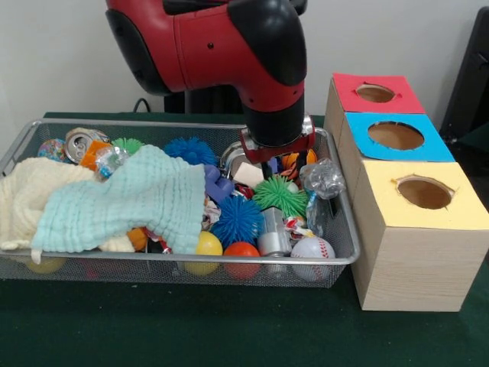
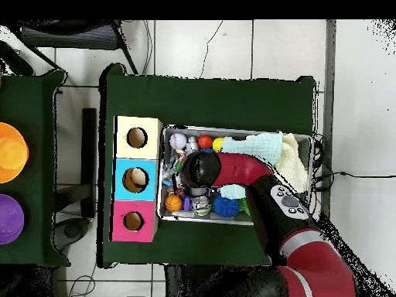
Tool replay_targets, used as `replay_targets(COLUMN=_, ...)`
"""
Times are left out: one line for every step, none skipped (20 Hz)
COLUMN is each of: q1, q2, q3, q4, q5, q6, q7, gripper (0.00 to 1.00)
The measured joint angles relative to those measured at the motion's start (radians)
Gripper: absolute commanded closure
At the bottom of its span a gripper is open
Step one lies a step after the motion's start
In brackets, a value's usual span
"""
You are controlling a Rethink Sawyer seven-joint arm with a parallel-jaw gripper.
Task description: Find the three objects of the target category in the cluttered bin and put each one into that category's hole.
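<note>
Toys of the target kind cannot be picked out in the cluttered bin [image 1: 340, 256]. Arm reaches down into its hole-box end, where the tool [image 1: 269, 159] sits buried among spiky balls; its opening cannot be told. The red-topped hole [image 1: 375, 93] lies beside the bin on the green worktop [image 1: 229, 329].

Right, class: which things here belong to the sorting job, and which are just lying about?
Job: wire bin; red-topped hole; gripper, lowered into the bin.

Lying about: mint cloth; cream cloth; blue spiky ball; green spiky ball; baseball; drinks can; blue-topped hole; yellow-topped hole.
</note>
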Motion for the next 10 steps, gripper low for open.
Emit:
replay_targets(q1=0.0, q2=0.003, q3=0.002, q4=-0.004, q5=0.0, q6=0.006, q7=0.0, gripper=0.0)
replay_targets(q1=-0.002, q2=0.017, q3=0.012, q4=-0.026, q5=-0.005, q6=0.029, q7=0.0, gripper=0.0)
replay_targets(q1=-0.002, q2=0.026, q3=0.014, q4=-0.033, q5=-0.011, q6=0.034, q7=0.0, gripper=0.0)
replay_targets(q1=-0.003, q2=0.034, q3=0.015, q4=-0.039, q5=-0.015, q6=0.035, q7=-0.001, gripper=0.0)
replay_targets(q1=-0.003, q2=0.046, q3=0.017, q4=-0.045, q5=-0.023, q6=0.032, q7=-0.001, gripper=0.0)
replay_targets(q1=-0.003, q2=0.065, q3=0.022, q4=-0.054, q5=-0.032, q6=0.028, q7=-0.001, gripper=0.0)
replay_targets(q1=-0.003, q2=0.079, q3=0.026, q4=-0.058, q5=-0.036, q6=0.023, q7=-0.001, gripper=0.0)
replay_targets(q1=-0.005, q2=0.12, q3=0.042, q4=-0.069, q5=-0.046, q6=0.004, q7=-0.001, gripper=1.0)
replay_targets(q1=-0.005, q2=0.122, q3=0.043, q4=-0.069, q5=-0.046, q6=0.004, q7=-0.001, gripper=1.0)
replay_targets(q1=-0.006, q2=0.124, q3=0.043, q4=-0.07, q5=-0.047, q6=0.005, q7=-0.001, gripper=1.0)
